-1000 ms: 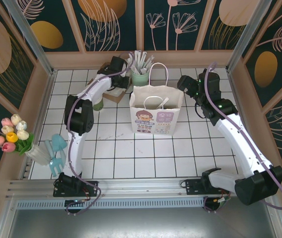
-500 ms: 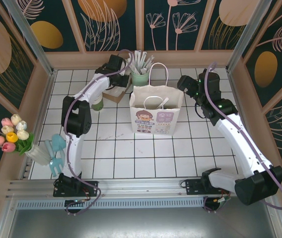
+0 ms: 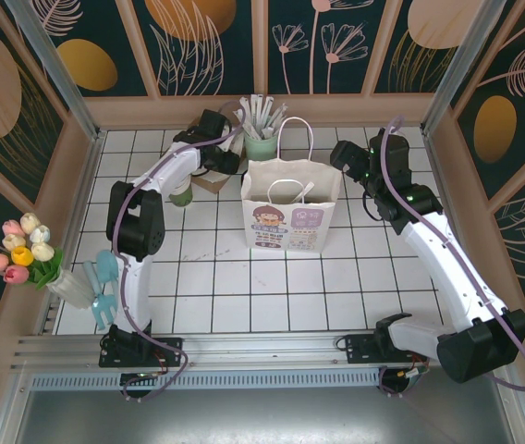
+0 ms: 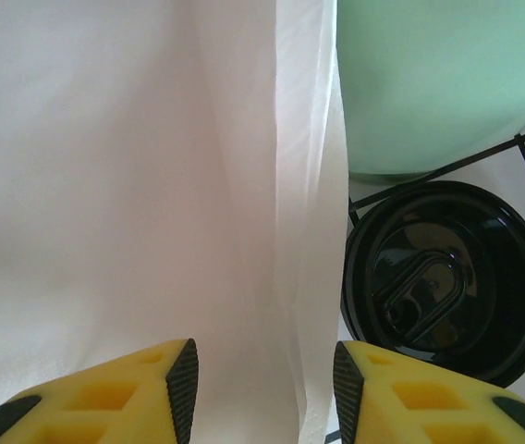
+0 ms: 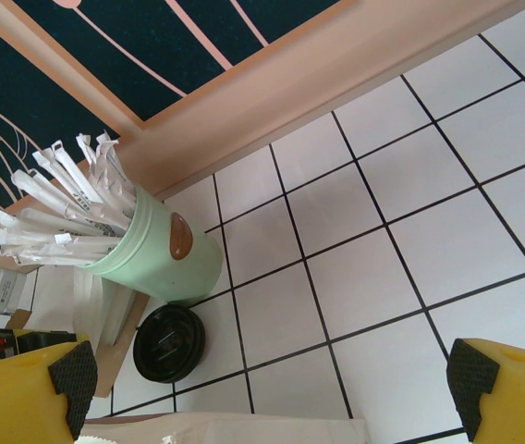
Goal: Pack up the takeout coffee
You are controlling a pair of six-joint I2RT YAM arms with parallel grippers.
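The takeout coffee's green-sided cup [image 3: 181, 193] stands lidless on the tiles at the back left. Its round black lid [image 4: 447, 277] lies flat beside the mint green holder [image 4: 433, 83], also seen as the lid [image 5: 168, 342] in the right wrist view. My left gripper [image 3: 229, 163] hovers over a stack of white napkins [image 4: 124, 185], just left of the lid. That left gripper [image 4: 264, 375] is open with nothing between its pads. My right gripper [image 3: 347, 163] hangs beside the white paper bag [image 3: 290, 215]; this right gripper [image 5: 272, 388] is wide open and empty.
The mint holder [image 3: 261, 141] of white sticks stands behind the bag. The napkins sit on a brown tray [image 3: 205, 180]. The bag's top edge [image 5: 225, 430] lies just under the right gripper. A tulip vase [image 3: 59, 282] and a blue ornament [image 3: 103, 282] stand front left.
The left arm's elbow has swung to the left while its wrist stays over the napkin tray. The right arm has not moved.
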